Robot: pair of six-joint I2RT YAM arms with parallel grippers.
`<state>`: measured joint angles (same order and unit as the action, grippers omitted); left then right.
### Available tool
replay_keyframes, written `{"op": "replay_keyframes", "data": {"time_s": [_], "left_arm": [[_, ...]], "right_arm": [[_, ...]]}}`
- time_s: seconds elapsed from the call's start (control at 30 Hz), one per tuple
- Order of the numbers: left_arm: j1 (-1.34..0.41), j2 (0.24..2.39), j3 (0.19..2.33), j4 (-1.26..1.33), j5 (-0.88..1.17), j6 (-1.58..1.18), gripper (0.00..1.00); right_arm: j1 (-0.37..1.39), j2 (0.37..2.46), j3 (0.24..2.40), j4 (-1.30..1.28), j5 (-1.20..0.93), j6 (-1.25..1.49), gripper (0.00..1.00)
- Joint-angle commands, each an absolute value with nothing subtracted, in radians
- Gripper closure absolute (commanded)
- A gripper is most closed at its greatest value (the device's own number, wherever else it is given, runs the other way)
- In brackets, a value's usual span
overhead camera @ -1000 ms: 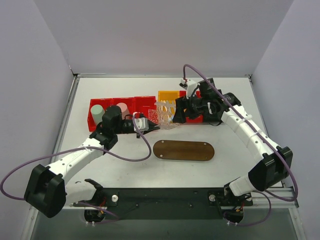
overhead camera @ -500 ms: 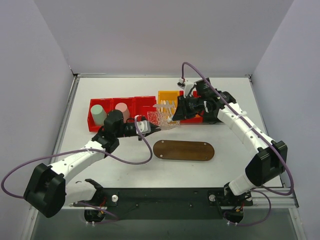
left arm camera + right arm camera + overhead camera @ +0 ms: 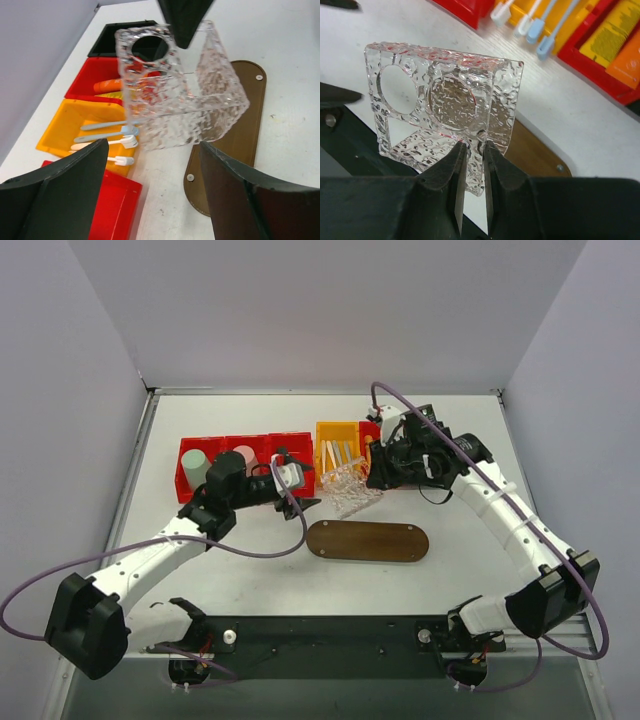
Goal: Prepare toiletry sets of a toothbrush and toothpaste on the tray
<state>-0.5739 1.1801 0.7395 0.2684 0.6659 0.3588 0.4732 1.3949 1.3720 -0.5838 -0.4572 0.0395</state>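
Your left arm [image 3: 150,555] stretches forward and inward. Its left gripper [image 3: 154,145] is spread wide, a dark finger [image 3: 65,190] out to each side, neither pad touching anything. Your right arm [image 3: 500,505] arcs in from the opposite side with the wrist bent down. The right gripper [image 3: 473,145] is nearly closed, fingertips pinching the thin edge of a clear holder [image 3: 445,100] that stands just ahead of them.

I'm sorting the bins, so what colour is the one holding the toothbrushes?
Yellow. The bin shows best in the left wrist view.
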Motion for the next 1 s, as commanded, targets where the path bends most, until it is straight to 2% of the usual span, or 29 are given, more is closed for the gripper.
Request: {"op": "replay_keyframes", "data": {"time_s": [0.0,0.2,0.5,0.97], "left_arm": [[-0.558,1.128,0.85,0.112,0.591,0.396,0.16],[-0.522,1.134,0.923,0.028,0.537,0.388,0.15],[-0.454,1.131,0.91,0.083,0.502,0.39,0.15],[-0.457,1.175,0.848,0.187,0.543,0.345,0.15]], "right_arm": [[0.479,1.336,1.307,-0.678,-0.313,0.008,1.0],[0.482,1.276,1.168,-0.687,-0.281,0.047,1.0],[0.46,1.195,1.008,-0.566,-0.262,0.169,1.0],[0.371,1.238,0.876,-0.422,-0.383,0.311,1.0]]}}
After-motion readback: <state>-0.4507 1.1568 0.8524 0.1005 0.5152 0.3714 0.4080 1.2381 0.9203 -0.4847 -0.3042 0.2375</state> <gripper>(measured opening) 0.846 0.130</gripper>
